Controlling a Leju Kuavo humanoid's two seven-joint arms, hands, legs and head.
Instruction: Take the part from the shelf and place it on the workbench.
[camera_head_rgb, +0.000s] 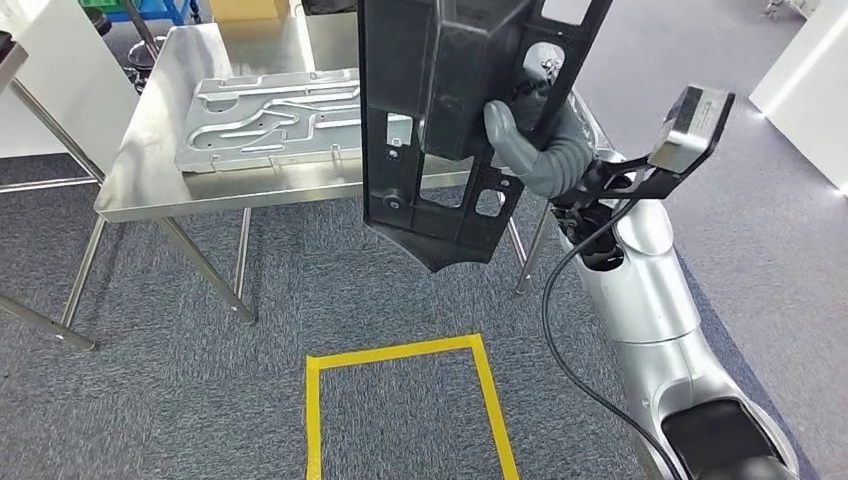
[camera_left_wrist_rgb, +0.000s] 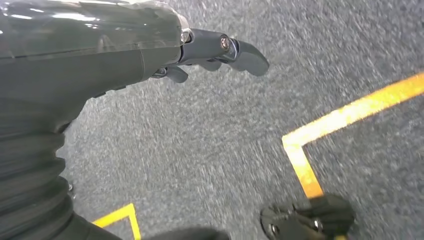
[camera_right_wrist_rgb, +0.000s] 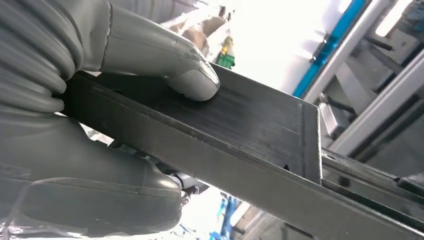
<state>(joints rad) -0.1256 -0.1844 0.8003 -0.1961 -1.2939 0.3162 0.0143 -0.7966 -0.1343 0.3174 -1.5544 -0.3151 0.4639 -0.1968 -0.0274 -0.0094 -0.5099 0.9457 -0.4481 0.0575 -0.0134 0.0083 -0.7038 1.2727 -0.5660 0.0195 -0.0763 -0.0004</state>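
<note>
A large black plastic part (camera_head_rgb: 440, 110) hangs upright in the air in front of the steel workbench (camera_head_rgb: 150, 160), its pointed lower end above the carpet. My right hand (camera_head_rgb: 535, 135) grips it from the right side. In the right wrist view the grey thumb (camera_right_wrist_rgb: 165, 60) presses on the part's flat black face (camera_right_wrist_rgb: 250, 120). My left hand (camera_left_wrist_rgb: 200, 50) hangs over the grey carpet with its fingers loosely curled and holds nothing.
A silver stamped metal panel (camera_head_rgb: 270, 120) lies on the workbench. A yellow tape rectangle (camera_head_rgb: 400, 400) marks the carpet in front of me. More table legs (camera_head_rgb: 40, 320) stand at the left. White walls rise at the far right.
</note>
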